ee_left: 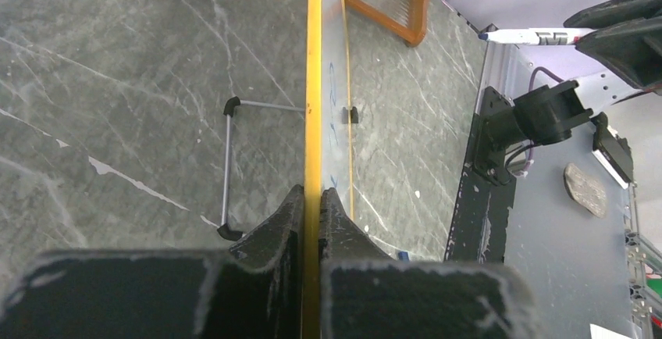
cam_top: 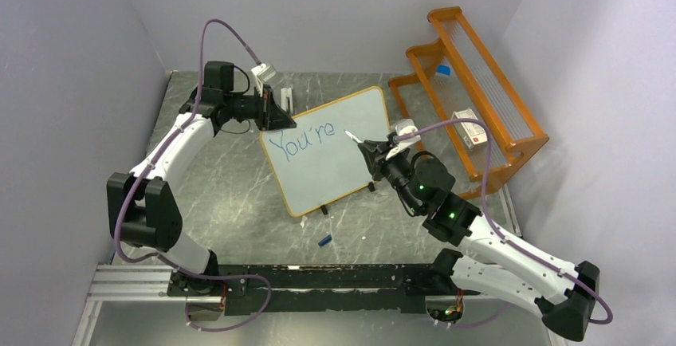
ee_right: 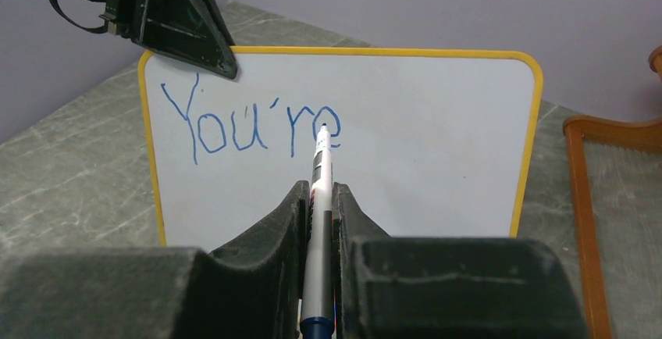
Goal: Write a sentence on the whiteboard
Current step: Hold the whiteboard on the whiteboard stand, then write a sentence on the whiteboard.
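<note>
- While the whiteboard stands propped upright near the middle of the grey marbled tabletop, the left fingers are pinched tight on its top edge at the upper left corner.
- From the left wrist view, those left fingers press on both sides of the board's thin yellow-orange frame, with no gap showing between the pads and the frame.
- A wire stand leg with black tips props the board from behind and rests on the tabletop.
- The right fingers are closed around a marker, which lies lengthwise between them and points at the board.
- In the right wrist view the marker sits clamped between the right fingers, its dark tip held clear of the white surface, not touching it.
- The blue handwriting reads "You're" and fills the left part of the whiteboard; the right part is bare.
- The board's small black clip feet rest on the tabletop at its near edge.
- A small blue cap lies on the tabletop just in front of the board, apart from it.
- An orange wooden rack stands to the right of the board, holding a small white and red box.
</note>
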